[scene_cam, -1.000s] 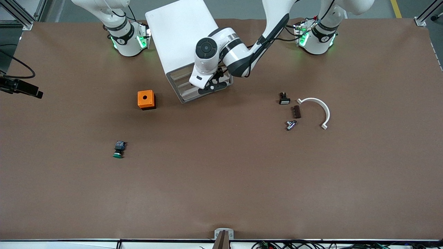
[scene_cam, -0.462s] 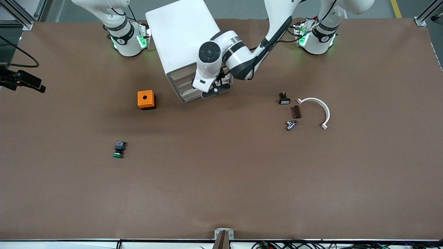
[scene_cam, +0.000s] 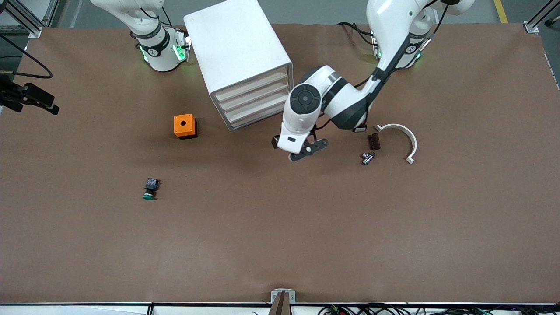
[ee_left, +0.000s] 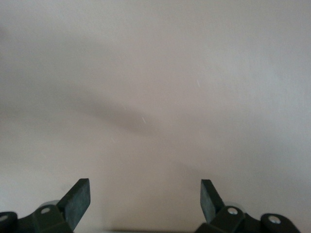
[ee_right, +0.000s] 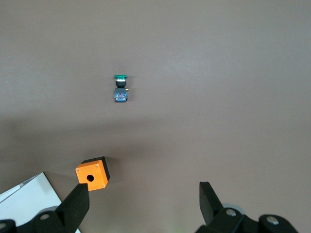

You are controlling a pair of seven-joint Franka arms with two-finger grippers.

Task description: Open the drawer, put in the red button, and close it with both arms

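Note:
No red button shows in any view. The white drawer unit stands near the robots' bases, and all its drawer fronts sit flush and shut. My left gripper hangs open and empty over bare table, between the drawer unit and the small parts. In the left wrist view its fingers stand wide apart over a plain pale surface. My right gripper is open and empty, held high over the table. It looks down on the green-capped button and the orange box.
The green-capped button lies nearer the front camera than the orange box. Toward the left arm's end lie a white arc, a brown piece and a small metal part. A black part with a cable shows at the table's edge.
My left gripper has pulled away from the drawer fronts, toward the front camera and the left arm's end. The drawer fronts now show uncovered and shut. The black part at the table's edge shifted slightly.

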